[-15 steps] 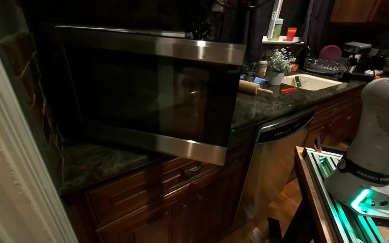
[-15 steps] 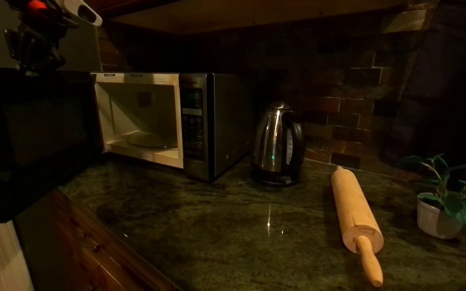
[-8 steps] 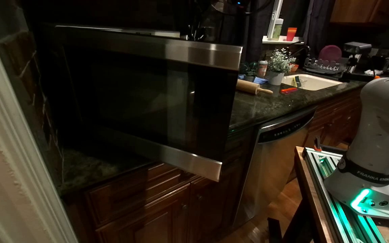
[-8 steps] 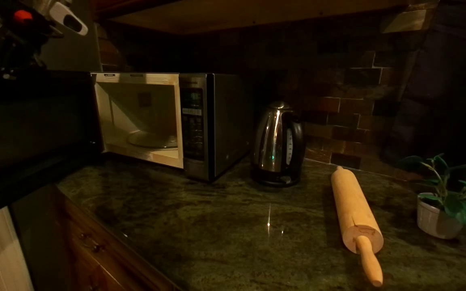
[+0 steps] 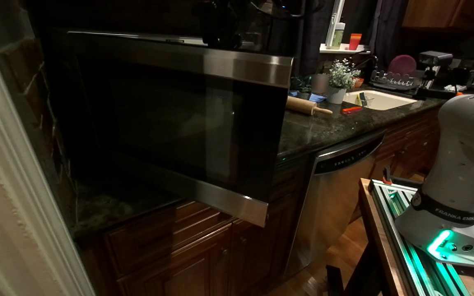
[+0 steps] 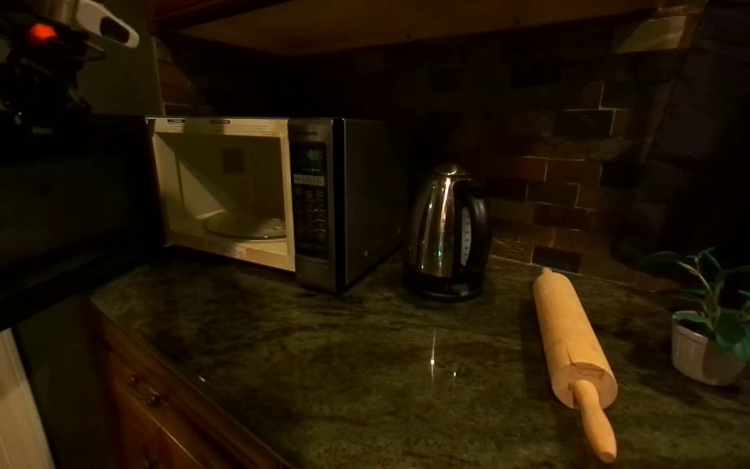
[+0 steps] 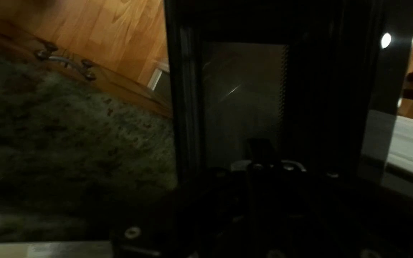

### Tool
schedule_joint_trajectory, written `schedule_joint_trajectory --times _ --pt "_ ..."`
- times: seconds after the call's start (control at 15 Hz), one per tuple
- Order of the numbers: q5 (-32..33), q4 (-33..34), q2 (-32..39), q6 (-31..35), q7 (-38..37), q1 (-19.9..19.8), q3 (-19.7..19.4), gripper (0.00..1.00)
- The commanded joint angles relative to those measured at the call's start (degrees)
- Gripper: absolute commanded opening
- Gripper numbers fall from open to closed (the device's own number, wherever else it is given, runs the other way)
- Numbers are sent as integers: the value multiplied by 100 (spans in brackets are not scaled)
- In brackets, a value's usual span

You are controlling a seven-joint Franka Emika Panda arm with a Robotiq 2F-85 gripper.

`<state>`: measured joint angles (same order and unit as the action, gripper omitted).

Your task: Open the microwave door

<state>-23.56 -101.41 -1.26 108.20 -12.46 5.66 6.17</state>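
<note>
The microwave door (image 5: 159, 123) stands wide open, its steel frame and dark glass facing out in an exterior view. Its dark inner side shows in an exterior view (image 6: 56, 202) and in the wrist view (image 7: 242, 89). My gripper (image 7: 260, 150) is over the inner side of the door, its dark fingers close together with nothing seen between them. In both exterior views the gripper (image 5: 222, 41) is at the door's top edge, on its inner side (image 6: 43, 127). Whether it touches the door cannot be told. The microwave (image 6: 375, 195) shows its pale, open cavity.
A steel kettle (image 6: 443, 228), a rolling pin (image 6: 570, 332) and a potted plant (image 6: 707, 345) stand on the dark counter (image 6: 362, 365). A wall with door trim (image 5: 19, 164) is left of the door. A wooden cabinet (image 6: 401, 23) hangs above. The dishwasher (image 5: 335, 197) is below.
The door has swung further open, its free edge moving outward from the microwave, mostly in the first half second. My gripper has shifted with it along the door's inner side, toward the hinge.
</note>
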Motion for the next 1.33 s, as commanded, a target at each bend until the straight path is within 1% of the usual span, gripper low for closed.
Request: schedule_joint_trajectory --times 0.0,0.33,0.53,0.6,0.67,0.8,0.87,0.93,1.07,1.13,1.2,1.27 --pt "1051 -272 -584 209 -346 -44 -21 0" --pt "2692 -307 -1088 125 -846 -249 33 0" --pt "3321 -375 -1283 133 -1086 -384 38 0" --pt "3273 -336 -1316 22 -1051 -394 4 26" --pt "3412 -424 -1428 167 -1096 -417 30 27" --pt "3520 -527 -1596 227 -1108 -428 72 40" --pt "3555 -579 -1703 154 -1184 -424 113 47" --pt "3579 -621 -1780 105 -1247 -426 146 56" --pt "3576 -739 -1949 50 -1306 -424 215 69" --pt "3582 -809 -2038 37 -1312 -425 253 78" --pt "3623 -903 -2132 118 -1297 -428 292 84" --pt "3658 -983 -2222 140 -1225 -421 327 93"
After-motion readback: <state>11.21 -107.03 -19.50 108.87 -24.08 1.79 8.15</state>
